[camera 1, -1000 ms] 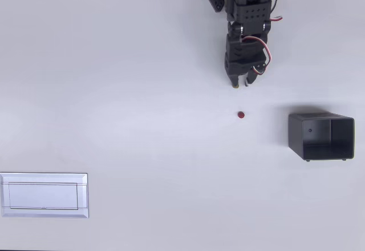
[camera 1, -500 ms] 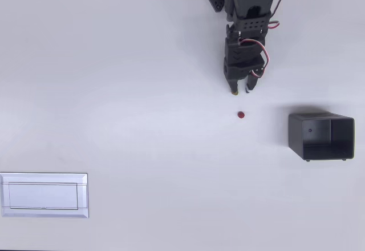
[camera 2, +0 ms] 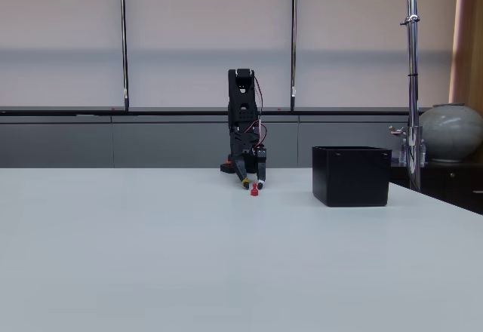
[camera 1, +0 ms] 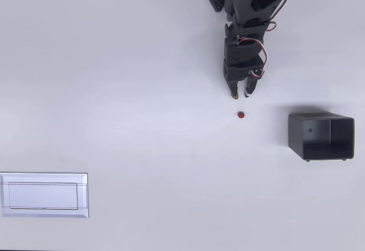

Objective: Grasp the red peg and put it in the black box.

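My gripper (camera 1: 240,95), fingers slightly parted and empty, just behind the red peg (camera 1: 241,114); black box (camera 1: 321,136) well right.

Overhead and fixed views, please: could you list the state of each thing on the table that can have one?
claw: open, empty, fingertips short of the peg.
red peg: loose on the table, not gripped.
black box: upright, open-topped, nothing visible inside.
white tray: flat on the table, nothing visible in it.
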Robot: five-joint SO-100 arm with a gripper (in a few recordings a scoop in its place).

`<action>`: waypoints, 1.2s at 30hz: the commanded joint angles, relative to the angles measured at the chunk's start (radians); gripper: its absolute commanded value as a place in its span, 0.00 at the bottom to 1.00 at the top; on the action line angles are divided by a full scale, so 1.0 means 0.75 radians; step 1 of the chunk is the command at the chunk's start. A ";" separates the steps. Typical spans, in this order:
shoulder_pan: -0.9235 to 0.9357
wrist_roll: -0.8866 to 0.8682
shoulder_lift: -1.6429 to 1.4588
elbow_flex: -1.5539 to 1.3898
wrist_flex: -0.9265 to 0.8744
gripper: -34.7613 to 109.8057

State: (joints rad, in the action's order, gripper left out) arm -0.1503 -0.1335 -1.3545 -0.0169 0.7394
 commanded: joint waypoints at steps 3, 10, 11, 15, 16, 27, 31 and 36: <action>-0.029 -0.033 -0.151 -0.002 0.196 0.30; -0.027 -0.022 -0.196 0.002 0.288 0.28; -0.022 -0.020 -0.202 0.002 0.292 0.28; -0.025 0.086 -0.209 -0.002 0.311 0.27; -0.027 0.115 -0.211 -0.002 0.321 0.28; -0.025 0.227 -0.366 -0.090 0.481 0.40; -0.010 0.227 -0.454 -0.135 0.556 0.41; 0.002 0.235 -0.585 -0.223 0.650 0.41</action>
State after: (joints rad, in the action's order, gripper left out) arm -0.1427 0.0337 -1.7380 -0.1150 1.1597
